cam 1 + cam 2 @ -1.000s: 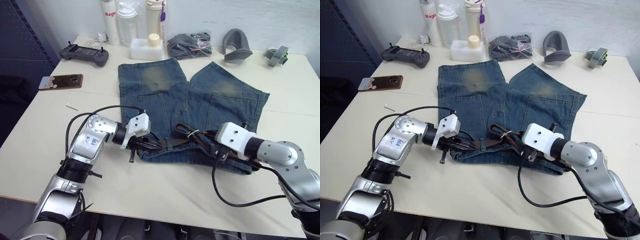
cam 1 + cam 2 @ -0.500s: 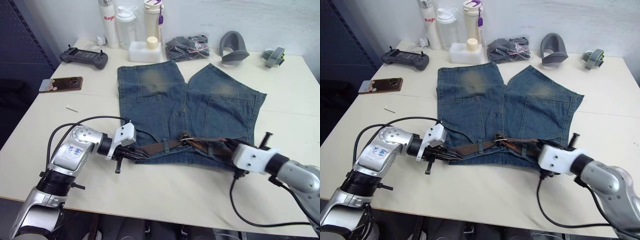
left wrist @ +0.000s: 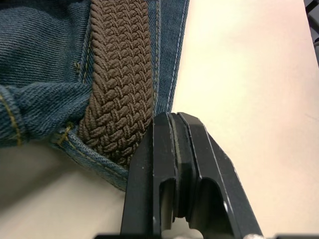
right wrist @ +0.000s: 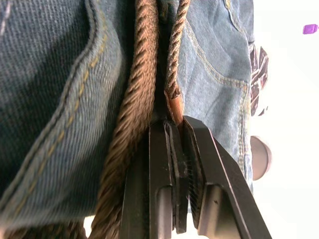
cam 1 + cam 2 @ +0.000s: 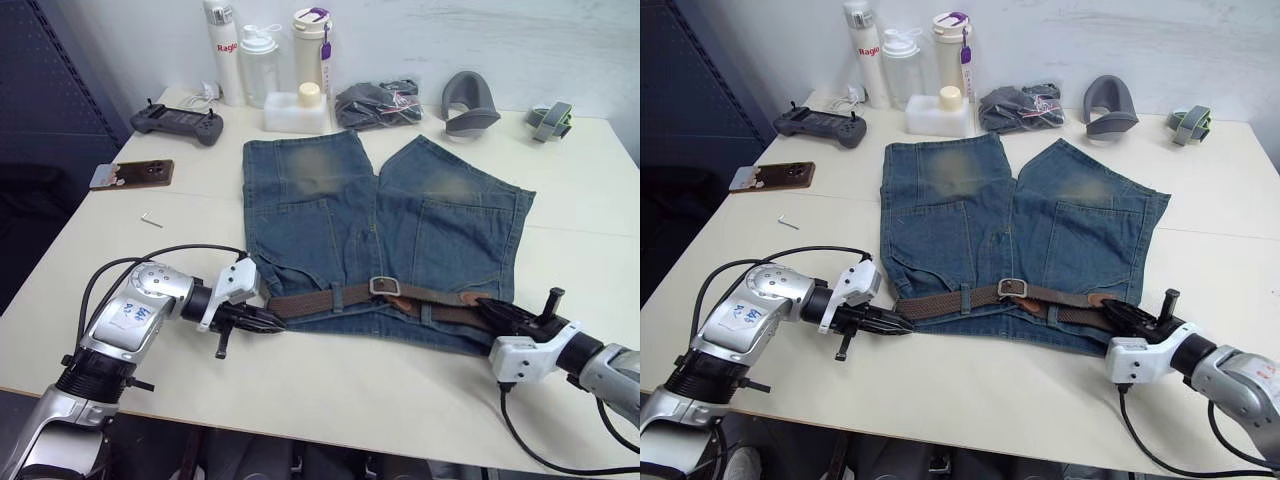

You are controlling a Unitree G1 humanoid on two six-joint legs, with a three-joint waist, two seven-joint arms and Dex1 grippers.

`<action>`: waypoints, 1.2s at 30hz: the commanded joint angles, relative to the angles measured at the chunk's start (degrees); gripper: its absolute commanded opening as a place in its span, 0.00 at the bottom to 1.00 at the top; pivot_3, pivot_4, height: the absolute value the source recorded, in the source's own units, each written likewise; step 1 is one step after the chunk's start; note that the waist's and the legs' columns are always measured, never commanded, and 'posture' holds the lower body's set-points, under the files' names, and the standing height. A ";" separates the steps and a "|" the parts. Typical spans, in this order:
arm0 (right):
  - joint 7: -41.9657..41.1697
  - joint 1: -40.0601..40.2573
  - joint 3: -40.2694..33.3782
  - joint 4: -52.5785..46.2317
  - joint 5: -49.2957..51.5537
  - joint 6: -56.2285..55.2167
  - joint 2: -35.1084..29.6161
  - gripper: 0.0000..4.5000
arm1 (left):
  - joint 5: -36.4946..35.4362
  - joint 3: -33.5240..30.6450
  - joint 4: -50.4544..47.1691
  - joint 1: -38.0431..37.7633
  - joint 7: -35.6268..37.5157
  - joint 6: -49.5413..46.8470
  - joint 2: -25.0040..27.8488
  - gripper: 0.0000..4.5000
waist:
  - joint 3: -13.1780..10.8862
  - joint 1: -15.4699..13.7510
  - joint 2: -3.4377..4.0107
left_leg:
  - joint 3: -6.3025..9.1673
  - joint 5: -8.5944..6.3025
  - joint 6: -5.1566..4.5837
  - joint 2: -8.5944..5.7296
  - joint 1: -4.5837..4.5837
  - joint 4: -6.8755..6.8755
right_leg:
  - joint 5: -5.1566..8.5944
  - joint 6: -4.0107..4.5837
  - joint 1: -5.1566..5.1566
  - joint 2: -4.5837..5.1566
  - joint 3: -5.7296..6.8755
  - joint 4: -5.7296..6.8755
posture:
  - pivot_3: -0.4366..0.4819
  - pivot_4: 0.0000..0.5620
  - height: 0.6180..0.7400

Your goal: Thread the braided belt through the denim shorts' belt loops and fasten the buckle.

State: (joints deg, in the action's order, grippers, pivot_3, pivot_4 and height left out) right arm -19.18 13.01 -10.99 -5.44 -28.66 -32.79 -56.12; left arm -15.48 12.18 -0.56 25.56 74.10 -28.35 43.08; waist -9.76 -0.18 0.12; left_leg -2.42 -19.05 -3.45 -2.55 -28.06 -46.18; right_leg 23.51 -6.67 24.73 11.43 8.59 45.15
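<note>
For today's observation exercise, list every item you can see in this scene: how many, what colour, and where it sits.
table: one, cream, under everything.
denim shorts: one, blue, table centre.
braided belt: one, brown, along the waistband.
buckle: one, silver, mid-waistband.
belt loops: blue, across the belt; count unclear.
bottles: three, white and clear, far edge.
white container: one, before the bottles.
dark bundle: one, far edge.
game controller: one, black, far left.
phone: one, left edge.
hex key: one, silver, near the phone.
grey objects: two, far right.
left gripper: black, shut, at the belt's left end.
right gripper: black, shut, at the belt's right end.

Bottles, game controller, phone, perhaps a hex key, on the table.
</note>
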 commanded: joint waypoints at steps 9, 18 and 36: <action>-5.66 -0.61 -3.66 -3.27 11.90 0.96 -1.19 0.64 | -7.71 -6.42 2.85 3.90 1.64 -8.70 1.48 0.00 | 0.03 0.20 0.00 | 0.03 -1.06 0.05 0.06 -1.27 -2.23 | 1.25 0.16 1.45 0.16 -0.53 2.58 | 0.48 0.27 0.26; -17.76 -2.03 -10.38 -11.91 28.52 16.66 -2.60 0.99 | -22.33 -16.68 1.52 14.06 0.19 -28.51 3.29 0.00 | -0.03 0.41 -0.10 | 0.10 -1.11 0.03 0.10 -2.64 -3.12 | 1.50 0.31 2.80 0.09 -0.79 3.55 | 0.48 0.27 0.26; -22.31 2.11 -2.53 -32.05 36.44 51.02 -0.56 0.99 | -18.10 -10.64 -8.34 10.78 -10.84 -22.25 0.65 0.00 | -0.11 0.01 -0.26 | 0.18 -1.12 0.01 0.05 -2.60 -2.98 | 1.52 0.33 2.70 0.14 -0.80 3.32 | 0.48 0.27 0.26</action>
State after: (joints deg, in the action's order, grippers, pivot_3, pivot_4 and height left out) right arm -42.96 15.25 -13.49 -36.37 9.19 18.02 -57.16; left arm -33.88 1.65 -7.42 36.40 63.74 -51.61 43.58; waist -9.87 -0.17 -0.14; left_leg -2.24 -20.17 -3.43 -2.49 -30.66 -49.15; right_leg 25.04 -6.34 27.43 11.56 7.79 48.47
